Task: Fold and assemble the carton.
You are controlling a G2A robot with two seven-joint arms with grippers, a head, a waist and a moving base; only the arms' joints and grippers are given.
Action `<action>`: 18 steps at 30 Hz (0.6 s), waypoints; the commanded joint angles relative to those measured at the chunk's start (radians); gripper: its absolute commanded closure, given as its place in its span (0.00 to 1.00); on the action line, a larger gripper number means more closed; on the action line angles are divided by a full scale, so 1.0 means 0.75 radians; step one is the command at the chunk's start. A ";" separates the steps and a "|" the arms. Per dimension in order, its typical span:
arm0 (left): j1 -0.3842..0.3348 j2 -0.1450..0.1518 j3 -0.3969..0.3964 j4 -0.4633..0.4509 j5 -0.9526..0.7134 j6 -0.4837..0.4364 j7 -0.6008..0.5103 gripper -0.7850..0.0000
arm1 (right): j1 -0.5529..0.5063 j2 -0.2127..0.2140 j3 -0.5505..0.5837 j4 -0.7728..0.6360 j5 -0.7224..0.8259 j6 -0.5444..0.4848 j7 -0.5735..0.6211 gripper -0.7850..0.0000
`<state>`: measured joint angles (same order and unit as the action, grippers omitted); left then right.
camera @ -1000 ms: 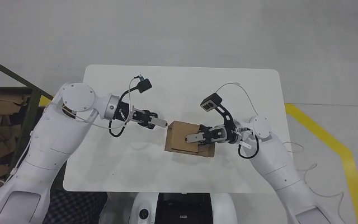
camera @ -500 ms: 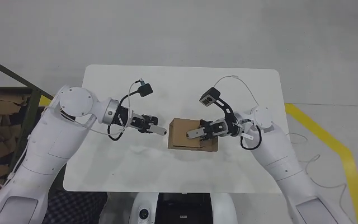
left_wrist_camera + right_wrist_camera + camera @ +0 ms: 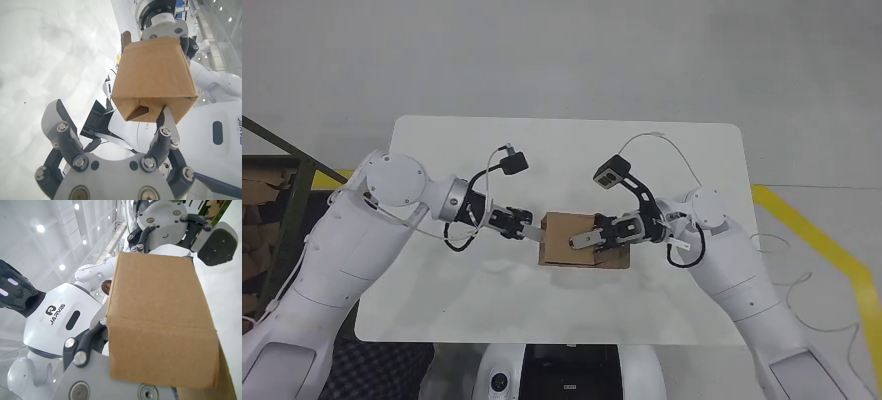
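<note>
From the top view, you have the carton [image 3: 567,252] already squared up into a box shape, sitting between the two arms near the front-middle of the white surface [image 3: 442,290]; whether it touches the surface or hangs just above it you cannot tell. The right gripper [image 3: 585,240] grips it from the right end, one finger lying over the top panel, jaws closed on the cardboard. The left gripper [image 3: 530,229] sits at the carton's left end. In the left wrist view, your left jaws stand wide open and hold nothing. One fingertip [image 3: 166,113] touches the edge of the end flaps while the other is off to the side. That end is folded in but not flush, since a dark gap shows between the flaps [image 3: 140,110]. At the far end a flap [image 3: 126,38] stands out unfolded. In the right wrist view, the carton's side panels [image 3: 157,313] look clean and creased, with loose cardboard [image 3: 224,370] trailing at the held end. Judging from this, the body is formed and both ends need their flaps pressed home.
</note>
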<state>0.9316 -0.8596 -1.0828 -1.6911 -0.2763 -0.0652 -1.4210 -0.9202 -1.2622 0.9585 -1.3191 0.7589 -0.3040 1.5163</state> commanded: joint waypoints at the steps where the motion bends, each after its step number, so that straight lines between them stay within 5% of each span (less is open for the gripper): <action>1: -0.007 -0.002 0.007 0.005 0.001 0.001 0.001 0.00 | 0.003 -0.001 -0.006 -0.003 0.000 -0.002 -0.002 1.00; 18: 0.018 0.017 -0.057 0.036 -0.005 0.007 0.001 0.00 | -0.003 0.006 0.009 0.007 0.022 -0.016 -0.016 1.00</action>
<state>0.9402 -0.8493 -1.1176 -1.6632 -0.2797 -0.0605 -1.4191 -0.9225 -1.2582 0.9639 -1.3141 0.7765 -0.3152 1.5051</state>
